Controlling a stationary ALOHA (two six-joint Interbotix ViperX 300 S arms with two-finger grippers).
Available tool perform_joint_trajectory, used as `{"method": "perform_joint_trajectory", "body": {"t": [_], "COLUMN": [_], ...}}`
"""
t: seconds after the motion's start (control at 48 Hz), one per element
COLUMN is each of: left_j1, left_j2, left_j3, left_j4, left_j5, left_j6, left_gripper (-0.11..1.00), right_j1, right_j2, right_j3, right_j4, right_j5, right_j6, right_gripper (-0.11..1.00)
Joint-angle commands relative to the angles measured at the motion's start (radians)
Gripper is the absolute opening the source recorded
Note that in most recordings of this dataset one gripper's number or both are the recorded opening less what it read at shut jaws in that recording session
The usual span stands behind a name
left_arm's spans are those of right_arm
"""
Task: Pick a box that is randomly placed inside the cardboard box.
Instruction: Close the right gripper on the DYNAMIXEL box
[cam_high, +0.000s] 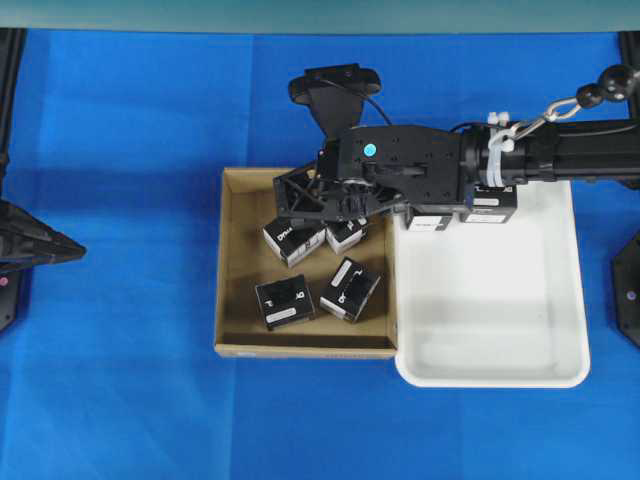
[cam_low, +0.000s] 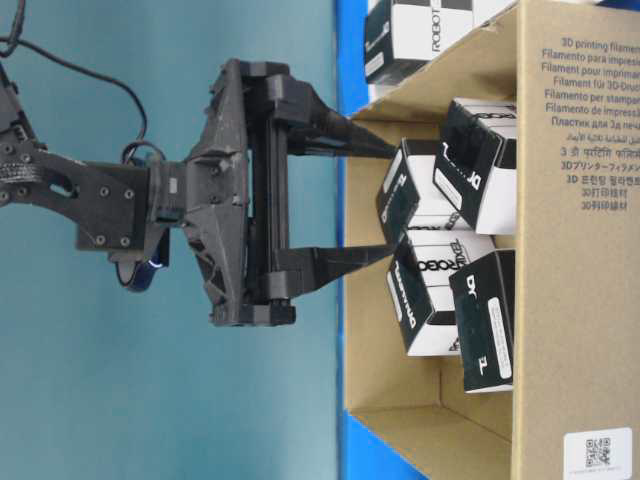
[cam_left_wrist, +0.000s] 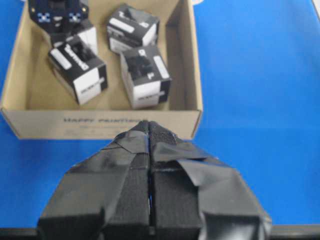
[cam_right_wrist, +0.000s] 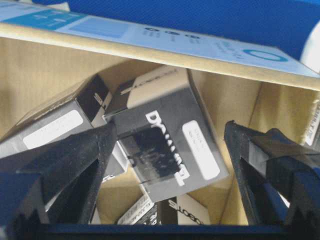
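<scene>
Jaws of the left gripper (cam_left_wrist: 149, 150) fill the bottom of the left wrist view, pressed flat together with nothing between them, hanging over the blue tabletop (cam_left_wrist: 260, 75). Just beyond them sits the cardboard box (cam_left_wrist: 107, 123), its near wall printed with faint lettering. Inside, three black boxes show in the upper left of that frame, with a fourth half hidden under the right arm's dark wrist.

In the overhead view the cardboard box (cam_high: 232, 260) lies at centre, touching the white tray (cam_high: 490, 375) on its right. Two black boxes lie apart in its lower half; two more sit side by side near the top edge, under the right gripper (cam_high: 318, 212), which reaches in from the right of the frame.

In the right wrist view its jaws stand wide, one finger at each side of the frame, with the box (cam_right_wrist: 165, 137) between them, tilted and showing white lettering and a white label. The fingers do not press it. From table level the fingertips (cam_low: 375, 150) are just beside the boxes in the carton.

Two further black boxes (cam_high: 460, 212) rest at the tray's top edge, under the arm.
</scene>
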Motion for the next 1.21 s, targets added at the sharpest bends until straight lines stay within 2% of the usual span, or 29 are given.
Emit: {"method": "perform_joint_trajectory", "body": {"t": [0.0,0.312,0.666,0.957,1.186], "left_j1": [0.0,0.002,0.003,0.003,0.003], "left_j2": [0.006,0.006,0.006,0.006,0.006], "left_j3": [-0.012,-0.012,-0.012,-0.012,-0.012], "left_j4": [0.003,0.003,0.003,0.003,0.003], "left_j5": [-0.005,-0.005,-0.005,-0.005,-0.005], "left_j6": [0.0,-0.002,0.0,0.0,0.0], "left_gripper": [-0.07,-0.07,-0.07,-0.07,-0.07], "right_j1": [0.009,0.015,0.011,-0.009,-0.041], "right_j2": [0.002,0.0,0.0,0.005,-0.002], "right_j3": [0.0,0.003,0.015,0.057,0.075], "right_j4": [0.003,0.005,0.0,0.0,-0.002], "right_j5": [-0.008,-0.037,-0.08,-0.1,-0.067], "right_j6": [0.0,-0.017,-0.179,-0.19,-0.192], "right_gripper": [0.95,0.95,0.95,0.95,0.95]}}
